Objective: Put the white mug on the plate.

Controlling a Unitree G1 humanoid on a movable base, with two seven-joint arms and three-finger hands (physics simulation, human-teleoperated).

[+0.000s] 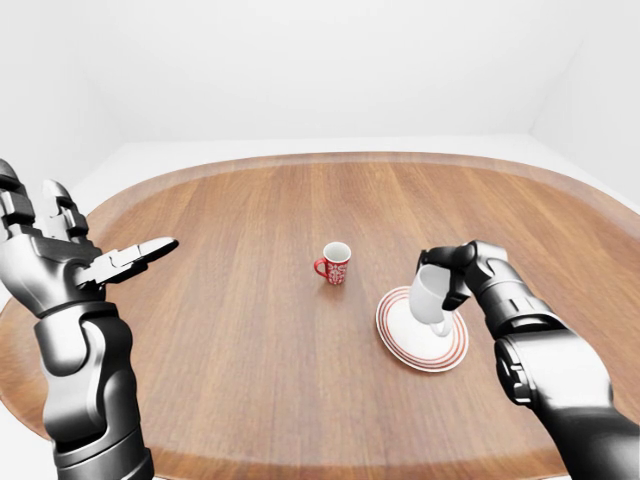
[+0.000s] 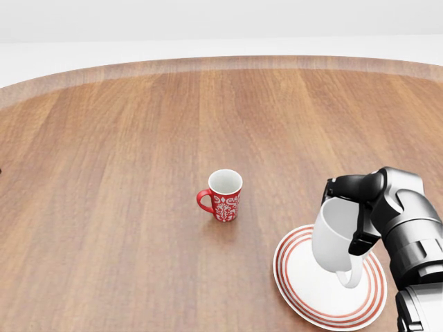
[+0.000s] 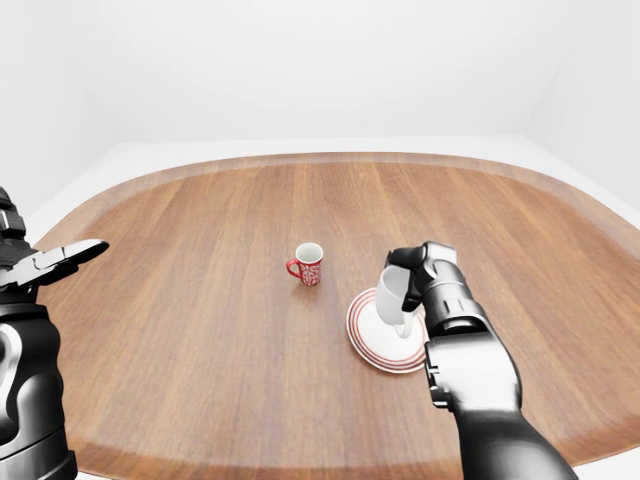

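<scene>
**White mug hanging over the plate**

A large oval wooden table (image 1: 250,330) is sitting in a plain white room, filling most of every view.

The right hand (image 2: 356,207) is gripping the white mug (image 2: 334,242), its dark fingers (image 2: 361,235) closing over the rim and down one side. The mug is tilting, its handle pointing down toward the plate (image 2: 304,290), and it is hanging directly over the plate's white centre. Whether the handle is touching the plate or riding just clear of it cannot be told from these views. The hand is covering the mug's mouth, so its inside is not showing.

The left hand (image 1: 95,262) is holding nothing; it is standing raised at the left edge of the left-eye view, fingers spread wide apart, well away from everything on the table. In the right-eye view only part of it is showing, cut off by the frame.

Counting outward: two mugs, one white in the hand and one red mug (image 2: 223,195) with a white pattern, standing upright on the table to the left of the plate, apart from it, handle to the left. One plate, white with red rings near its rim. In the head view part of the plate's upper right is being hidden by the mug and the right hand.
</scene>
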